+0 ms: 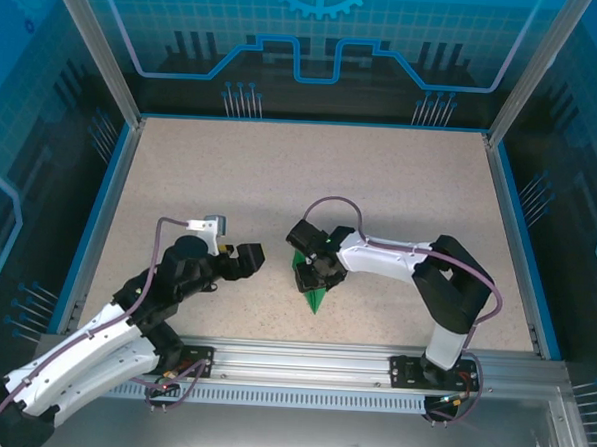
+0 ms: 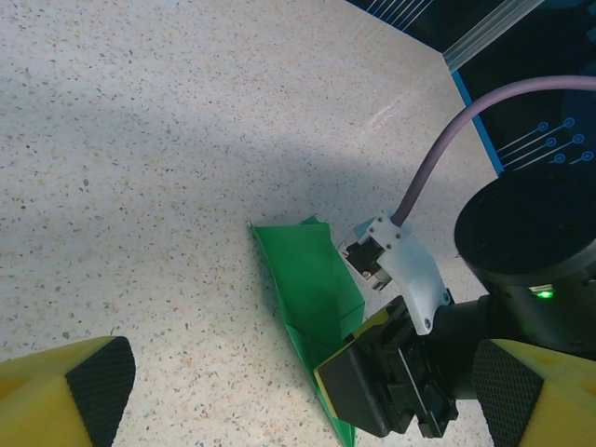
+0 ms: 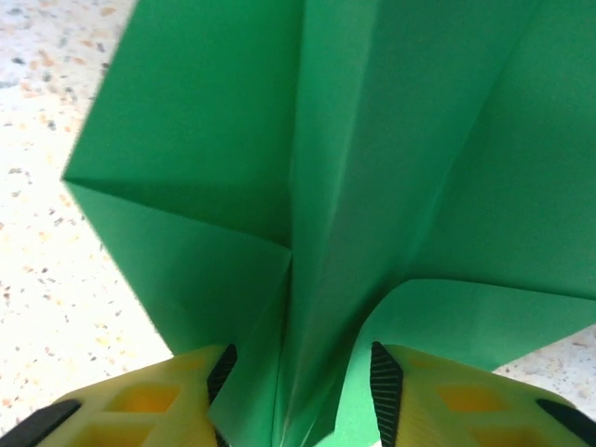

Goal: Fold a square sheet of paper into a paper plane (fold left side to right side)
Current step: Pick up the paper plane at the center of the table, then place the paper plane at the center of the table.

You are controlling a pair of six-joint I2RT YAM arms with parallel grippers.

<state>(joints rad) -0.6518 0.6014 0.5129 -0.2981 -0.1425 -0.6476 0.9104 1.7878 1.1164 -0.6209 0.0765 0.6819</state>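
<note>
We see left end effector (image 1: 247,259) released, jaws wide, empty, just left of paper plane (image 1: 314,292). Paper plane mid-counter (image 1: 281,173), toward near edge, tip pointing at near edge. Right end effector (image 1: 317,269) closing around paper plane's centre crease, pads either side.

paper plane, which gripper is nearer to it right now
Right. The right gripper is closing around the paper plane at its centre fold, touching it. The left gripper hangs open off to the plane's left side, apart from it.
</note>
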